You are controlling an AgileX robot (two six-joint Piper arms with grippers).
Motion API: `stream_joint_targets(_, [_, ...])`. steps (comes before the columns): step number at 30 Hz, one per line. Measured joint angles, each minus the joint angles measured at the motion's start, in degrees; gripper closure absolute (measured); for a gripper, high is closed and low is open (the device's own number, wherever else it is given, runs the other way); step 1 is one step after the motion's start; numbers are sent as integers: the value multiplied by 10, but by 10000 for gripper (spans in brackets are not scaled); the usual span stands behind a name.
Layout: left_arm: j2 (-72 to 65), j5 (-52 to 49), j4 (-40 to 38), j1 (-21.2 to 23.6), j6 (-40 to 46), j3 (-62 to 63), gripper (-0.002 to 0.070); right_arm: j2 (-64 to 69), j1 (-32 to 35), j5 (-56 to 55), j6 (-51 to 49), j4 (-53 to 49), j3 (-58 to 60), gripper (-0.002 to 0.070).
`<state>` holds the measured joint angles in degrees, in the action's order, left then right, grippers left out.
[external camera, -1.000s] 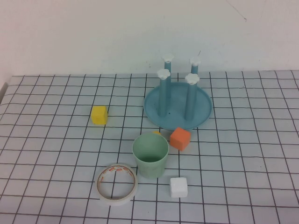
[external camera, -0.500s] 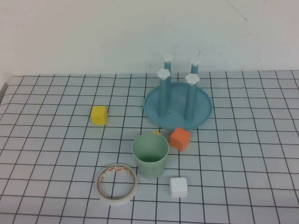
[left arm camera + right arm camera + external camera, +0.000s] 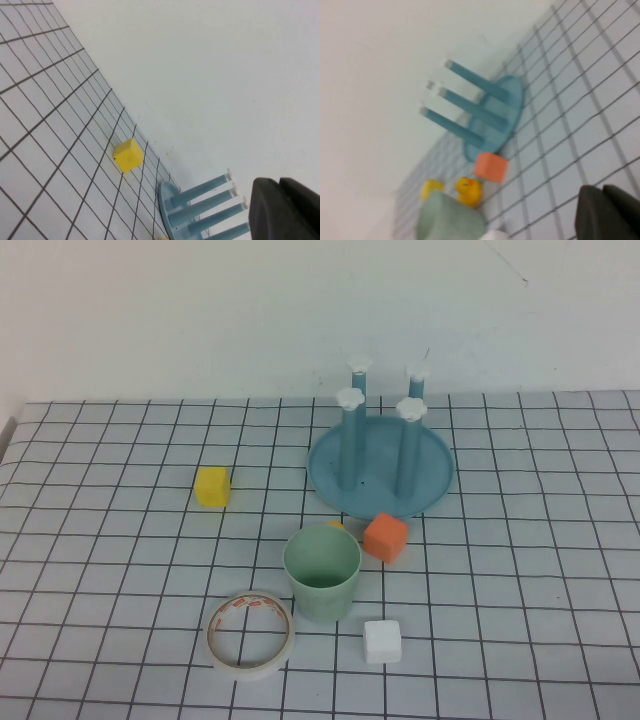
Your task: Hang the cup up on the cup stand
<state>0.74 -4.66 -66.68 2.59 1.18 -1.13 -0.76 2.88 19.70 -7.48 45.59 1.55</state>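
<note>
Cup (image 3: 322, 572) before cup stand (image 3: 380, 472)

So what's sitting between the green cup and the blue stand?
An orange block, plus a small yellow thing the cup mostly hides in the high view below the stand; the right wrist view shows it.

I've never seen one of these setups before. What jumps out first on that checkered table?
The blue cup stand, with four white-capped posts, stands at the back, right of centre. In front of it sits the mint-green cup, upright and not yet hung, ringed by an orange block, a white block, a tape roll and, further left, a yellow block. The shut left gripper and right gripper show only at the wrist views' edges.
</note>
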Motion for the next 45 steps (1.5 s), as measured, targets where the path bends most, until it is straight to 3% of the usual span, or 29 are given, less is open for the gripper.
stream_joint_targets(8, [0, -5, -28, 0, 6, 0, 678, 0, 0, -41, 0, 72, 0, 678])
stream_joint_targets(10, [0, -22, -29, 0, 57, 0, 678, 0, 0, -37, 4, 73, 0, 678])
stream_joint_targets(14, [-4, -108, -13, 0, 242, 37, 678, 0, 0, 1, 37, 74, 0, 678])
stream_joint_targets(17, [-49, -178, 62, 0, 322, 114, 678, 0, 0, 30, 54, 74, 0, 678])
stream_joint_targets(21, [-166, -259, 203, -1, 342, 229, 678, 0, 0, 41, 66, 74, 0, 678])
stream_joint_targets(26, [-327, -338, 289, -10, 352, 373, 678, 0, 0, 50, 86, 74, 0, 678])
stream_joint_targets(31, [-476, -412, 348, -58, 343, 507, 678, 0, 0, 52, 107, 74, 0, 678])
stream_joint_targets(38, [-711, -564, 470, -183, 298, 713, 678, 0, 0, 55, 141, 74, 0, 678])
stream_joint_targets(45, [-862, -624, 570, -268, 258, 848, 647, 0, 0, 66, 149, 74, 0, 678])
